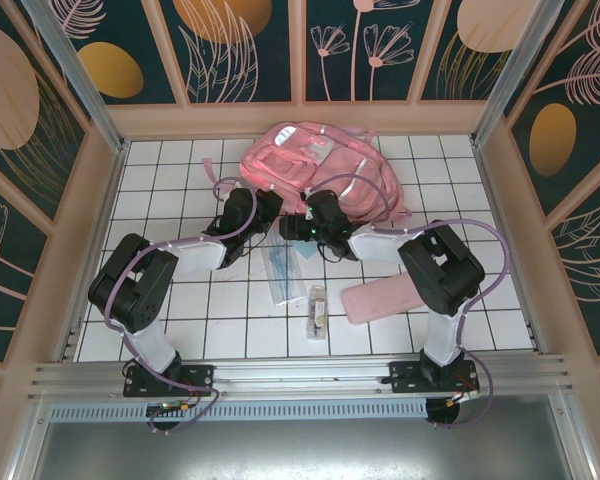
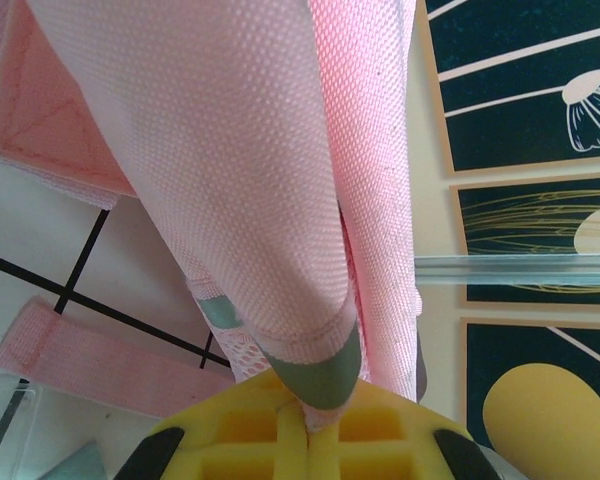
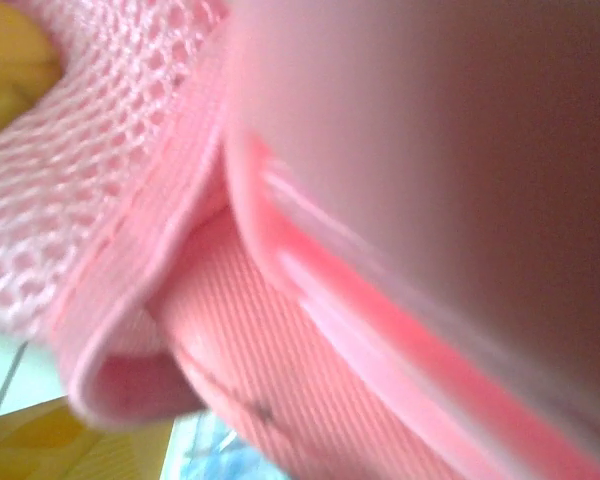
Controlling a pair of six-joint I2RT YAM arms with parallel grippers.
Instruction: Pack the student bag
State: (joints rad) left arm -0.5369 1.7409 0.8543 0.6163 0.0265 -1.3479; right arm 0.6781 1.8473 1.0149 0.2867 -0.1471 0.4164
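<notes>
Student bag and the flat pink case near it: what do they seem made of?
The student bag: woven synthetic-looking cloth, matte; a fine regular weave and stitched hems show. Its grey strip: smoother, possibly reflective tape. Its mesh panel: open netting with visible holes. The flat pink case: smooth, even surface, perhaps fabric or soft plastic; too small to tell.
</notes>
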